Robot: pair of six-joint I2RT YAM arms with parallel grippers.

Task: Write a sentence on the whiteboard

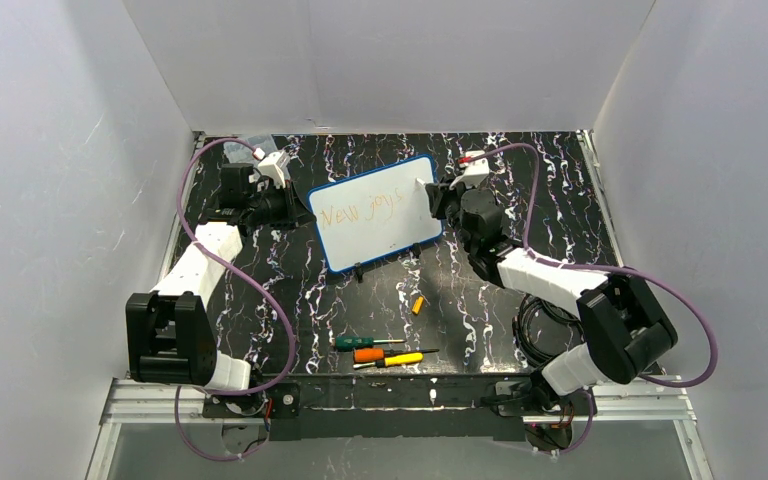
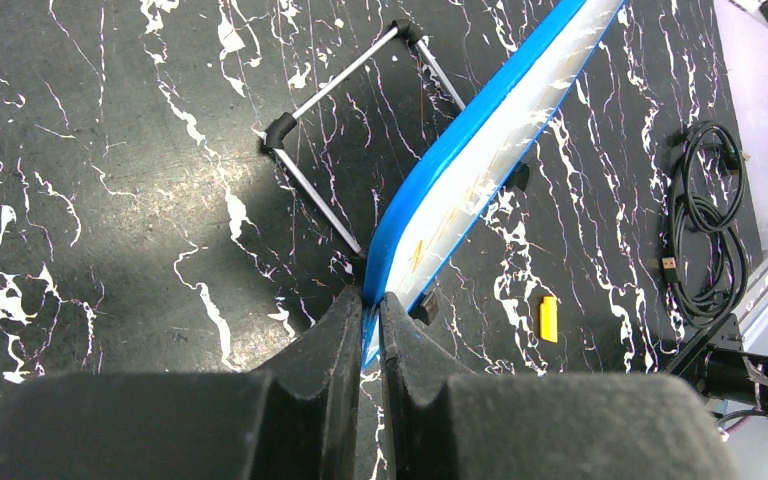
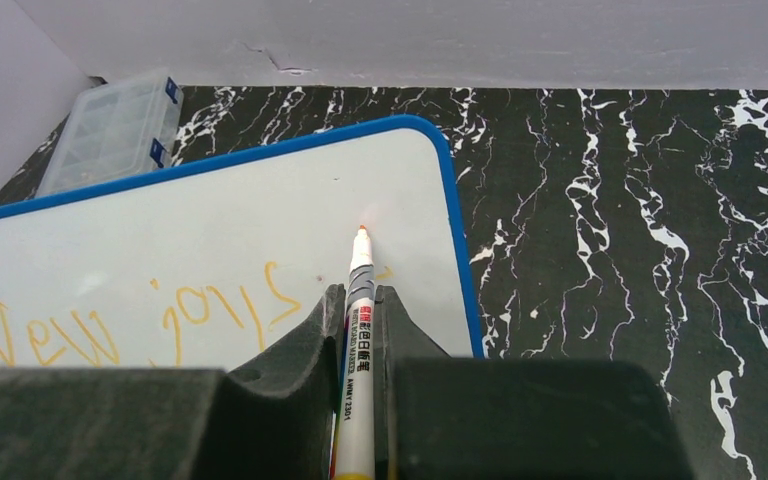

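1. Whiteboard (image 1: 392, 238) stood tilted back on wire stand (image 2: 345, 75), mid-table, 12 o'clock from the arm bases. Face was angled up, prob. so a pen could press on it.
2. Sentence (image 3: 130, 320) read "New joys", orange, one line. Board was blank at its 3 o'clock and along 6 o'clock.
3. L gripper (image 2: 370, 303) was clamped on the blue frame at the board's 9 o'clock edge, prob. bracing it vs. pen pressure.
4. R gripper (image 1: 438, 197) sat at the board's 3 o'clock, closed on marker (image 3: 359, 270). The tip lay just past the "s". Couldn't tell if it touched. Small orange tick showed at the tip's 4 o'clock.
5. Outward: orange cap (image 1: 417, 304) at the board's 6 o'clock, screwdrivers (image 1: 385, 352) beyond it. Compartment box (image 3: 110, 130) at 11 o'clock, behind the board.
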